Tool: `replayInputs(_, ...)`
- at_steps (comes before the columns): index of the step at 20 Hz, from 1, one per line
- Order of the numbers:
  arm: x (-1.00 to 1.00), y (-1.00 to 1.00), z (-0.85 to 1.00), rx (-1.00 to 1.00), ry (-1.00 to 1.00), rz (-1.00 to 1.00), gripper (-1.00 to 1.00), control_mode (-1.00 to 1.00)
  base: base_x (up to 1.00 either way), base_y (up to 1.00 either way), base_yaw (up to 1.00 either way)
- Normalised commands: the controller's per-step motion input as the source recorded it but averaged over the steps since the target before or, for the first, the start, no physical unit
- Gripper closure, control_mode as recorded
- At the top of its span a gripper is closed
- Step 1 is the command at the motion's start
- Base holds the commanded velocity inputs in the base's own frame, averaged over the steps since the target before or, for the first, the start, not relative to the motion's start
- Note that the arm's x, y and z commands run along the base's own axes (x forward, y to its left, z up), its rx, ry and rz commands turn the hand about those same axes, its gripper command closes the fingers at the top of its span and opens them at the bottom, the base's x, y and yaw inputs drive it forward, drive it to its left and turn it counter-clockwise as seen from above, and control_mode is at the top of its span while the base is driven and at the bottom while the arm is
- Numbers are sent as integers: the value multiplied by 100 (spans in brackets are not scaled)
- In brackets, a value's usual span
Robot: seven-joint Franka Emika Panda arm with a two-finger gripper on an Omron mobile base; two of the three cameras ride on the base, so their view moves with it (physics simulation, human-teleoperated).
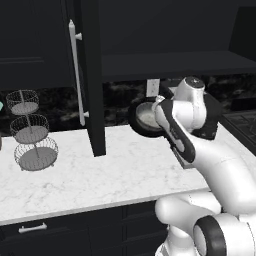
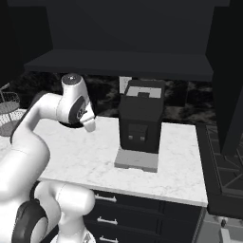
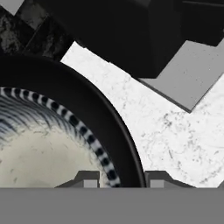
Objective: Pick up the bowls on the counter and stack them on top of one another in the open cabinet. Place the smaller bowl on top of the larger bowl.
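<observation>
Over the worktop point(image 1: 100, 175), gripper point(image 3: 121, 180) is straddling the bowl rims.
Smaller bowl point(image 3: 30, 148) is sitting inside the larger bowl point(image 3: 94, 109); fingers closed on the rims, holding both bowls above the counter.

- White marble counter point(image 1: 115, 170), faint grey veins, above black drawers point(image 2: 118, 209) with silver handles.
- At the left end, three-tier wire basket stand point(image 1: 31, 131).
- Near the middle, black coffee machine point(image 2: 140, 124) on its grey base, by the back wall.
- Beside it, smaller bowl point(image 3: 39, 144) nested inside larger bowl point(image 3: 94, 109).
</observation>
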Motion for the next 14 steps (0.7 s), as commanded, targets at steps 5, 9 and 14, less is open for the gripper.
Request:
replayInputs(5, -50, -57, 100, 16, 0, -44, 100, -100, 0, 0, 0)
replayInputs(9, -49, -32, 100, 12, -8, -43, 100, -100, 0, 0, 0)
replayInputs(14, -20, -13, 100, 2, -26, -33, 100, -100, 0, 0, 0)
